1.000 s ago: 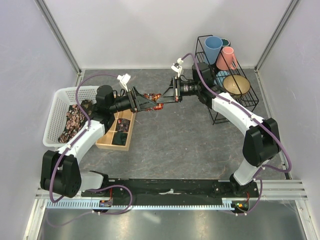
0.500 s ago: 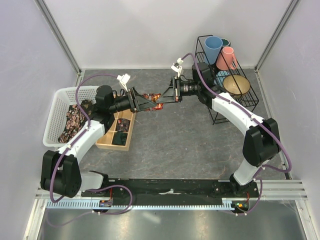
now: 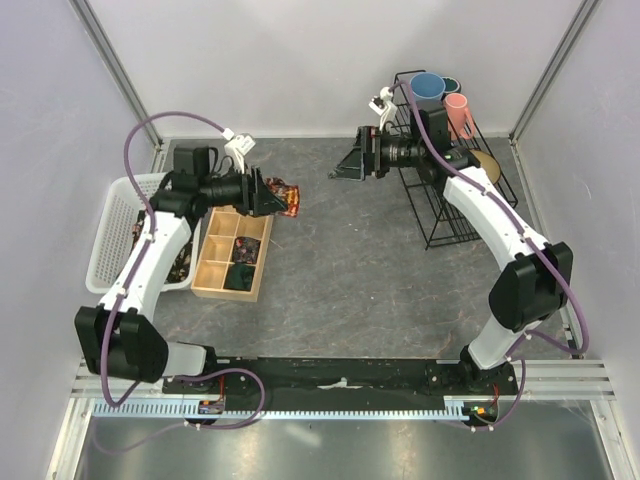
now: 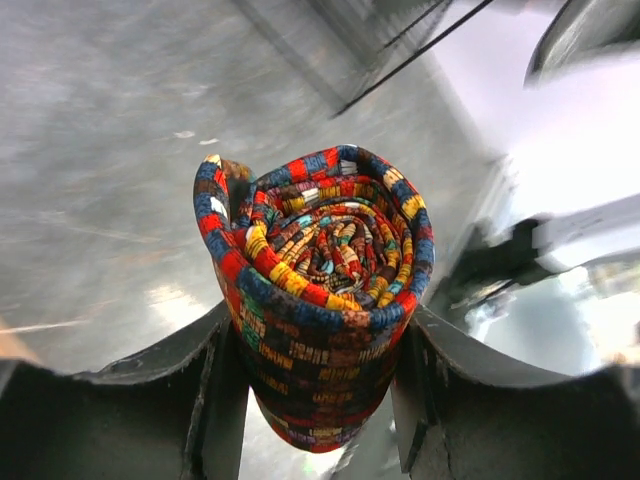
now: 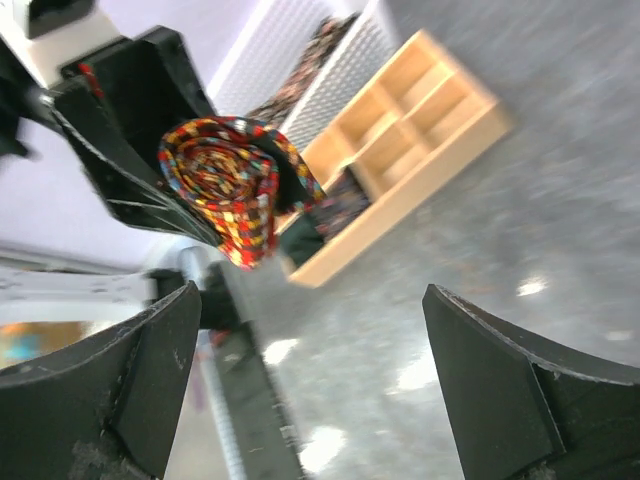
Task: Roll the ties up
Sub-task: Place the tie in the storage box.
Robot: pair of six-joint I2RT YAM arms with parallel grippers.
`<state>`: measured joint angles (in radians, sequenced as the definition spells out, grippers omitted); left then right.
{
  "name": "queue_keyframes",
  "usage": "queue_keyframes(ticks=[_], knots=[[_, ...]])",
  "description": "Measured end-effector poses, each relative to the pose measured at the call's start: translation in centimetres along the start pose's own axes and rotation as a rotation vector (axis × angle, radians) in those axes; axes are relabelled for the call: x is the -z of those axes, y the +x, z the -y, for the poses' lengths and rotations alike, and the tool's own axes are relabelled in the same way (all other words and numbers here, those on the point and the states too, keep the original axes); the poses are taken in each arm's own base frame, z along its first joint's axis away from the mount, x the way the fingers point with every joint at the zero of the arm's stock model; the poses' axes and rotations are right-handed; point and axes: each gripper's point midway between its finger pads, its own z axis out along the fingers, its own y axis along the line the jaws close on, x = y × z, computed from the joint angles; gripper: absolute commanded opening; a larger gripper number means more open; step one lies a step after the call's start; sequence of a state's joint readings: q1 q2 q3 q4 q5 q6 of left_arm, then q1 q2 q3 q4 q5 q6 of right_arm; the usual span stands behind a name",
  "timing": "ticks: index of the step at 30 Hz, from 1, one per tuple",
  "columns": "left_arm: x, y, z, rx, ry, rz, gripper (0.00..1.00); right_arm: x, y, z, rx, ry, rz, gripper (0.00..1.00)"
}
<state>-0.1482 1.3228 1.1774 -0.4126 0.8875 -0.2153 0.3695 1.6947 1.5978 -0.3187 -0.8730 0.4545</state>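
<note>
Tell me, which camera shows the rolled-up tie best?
The left wrist view: the rolled tie is close up, its spiral end sharp, pinched in the left gripper. The right wrist view shows it smaller and blurry; the top view shows only a tiny patch.

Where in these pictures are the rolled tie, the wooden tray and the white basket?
rolled tie [image 4: 325, 245]: left wrist view, centre of its coiled end.
wooden tray [image 3: 212, 265]: top view, bare left compartment.
white basket [image 3: 105, 230]: top view, left wall.

Carried on the grey bench [image 3: 350, 275]: a wooden tray [image 3: 215, 268] at left, beside a white basket [image 3: 105, 238]; a black wire rack [image 3: 432, 215] back right.
</note>
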Motion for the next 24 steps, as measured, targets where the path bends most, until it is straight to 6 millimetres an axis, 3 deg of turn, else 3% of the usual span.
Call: queue_keyframes(ticks=[4,8,14,18,24], knots=[[1.0,-0.2,-2.4,-0.181,-0.09,-0.1,0.02,1.1,-1.4,0.6,0.14,0.089,0.036,0.98],[3.0,1.2,-5.2,-0.392,-0.168,-0.236,0.03,2.4,-1.6,1.2,0.213,0.165,0.048,0.98],[5.0,1.3,-9.7,-0.576,-0.257,-0.403,0.02,3.8,-1.5,3.3,0.181,0.22,0.051,0.98],[4.7,-0.4,-13.5,-0.543,-0.328,-0.468,0.02,4.6,-0.8,5.1,0.139,0.256,0.042,0.98],[3.8,0.9,-15.5,-0.252,-0.403,-0.5,0.02,4.8,0.3,6.2,0.106,0.28,0.022,0.98]])
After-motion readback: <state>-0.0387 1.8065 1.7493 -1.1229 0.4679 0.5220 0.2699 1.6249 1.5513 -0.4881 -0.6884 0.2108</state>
